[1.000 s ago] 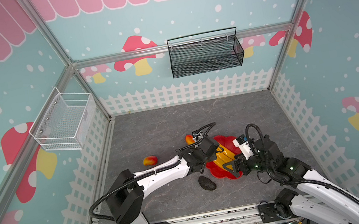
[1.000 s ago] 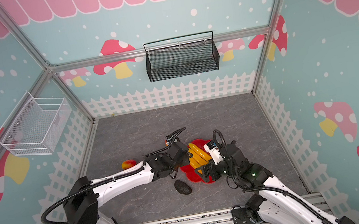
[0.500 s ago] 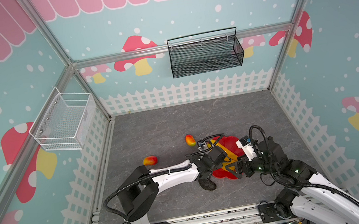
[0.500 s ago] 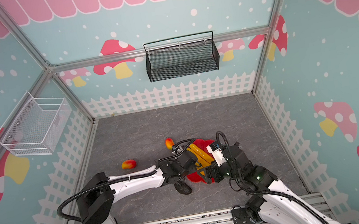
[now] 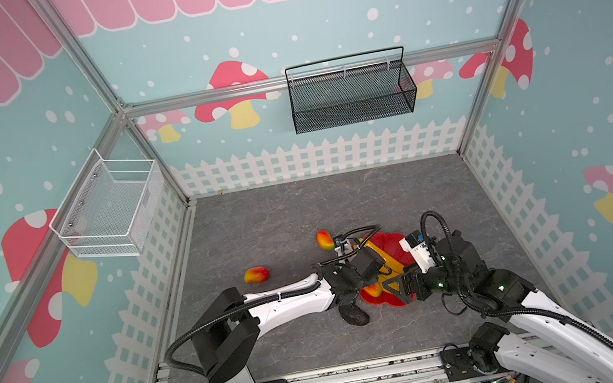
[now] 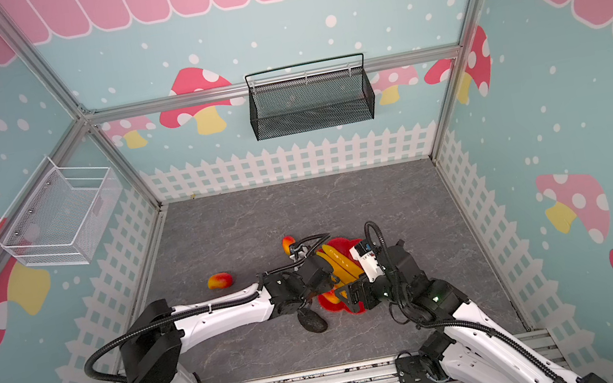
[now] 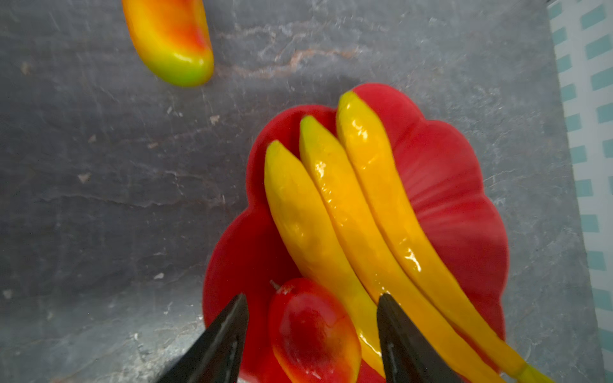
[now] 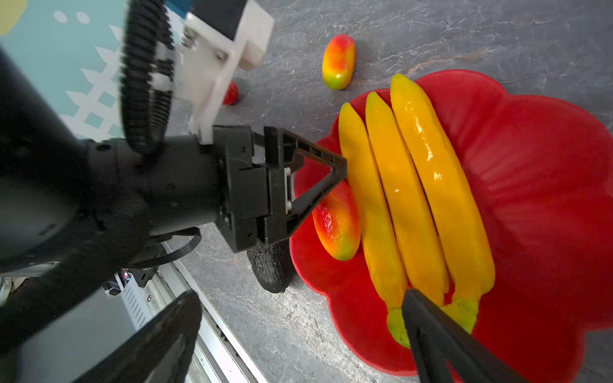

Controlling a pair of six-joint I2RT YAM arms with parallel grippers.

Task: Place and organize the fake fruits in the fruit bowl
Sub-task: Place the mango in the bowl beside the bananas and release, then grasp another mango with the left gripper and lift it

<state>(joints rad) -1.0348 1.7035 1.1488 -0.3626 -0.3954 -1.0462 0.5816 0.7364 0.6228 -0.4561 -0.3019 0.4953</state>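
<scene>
**Item 1, left gripper** (image 7: 311,298): over the fruit bowl's near-left petals. Jaws spread, one on each side of a mango, with a gap showing on both sides. Nothing pinched.

**Item 2, right gripper** (image 8: 302,295): jaws wide apart and empty, hovering at the stem end of the banana bunch.

**Item 3, fruit bowl** (image 8: 530,199): red with a scalloped rim, on the bench (image 5: 279,214) between the two arms.
- Banana bunch (image 8: 414,199), lying lengthwise across the middle.
- One mango (image 8: 336,222), touching the bunch's outer banana, long axis parallel to it.

**Item 4, fruit outside the bowl:**
- Avocado (image 5: 355,315): on the bench just beside the bowl's near rim, partly under the left wrist. Long axis slanted, roughly alongside the rim.
- Mango (image 5: 324,239): near the bowl's far-left rim.
- Mango (image 5: 256,275): farther left, well apart from the bowl.

**Remark (judgement):** all three loose pieces lie on the left arm's side. The avocado is nearest, behind and below the left gripper, toward the robot's base. The gripper would probably need to draw back and turn to close across the avocado's short width.
</scene>
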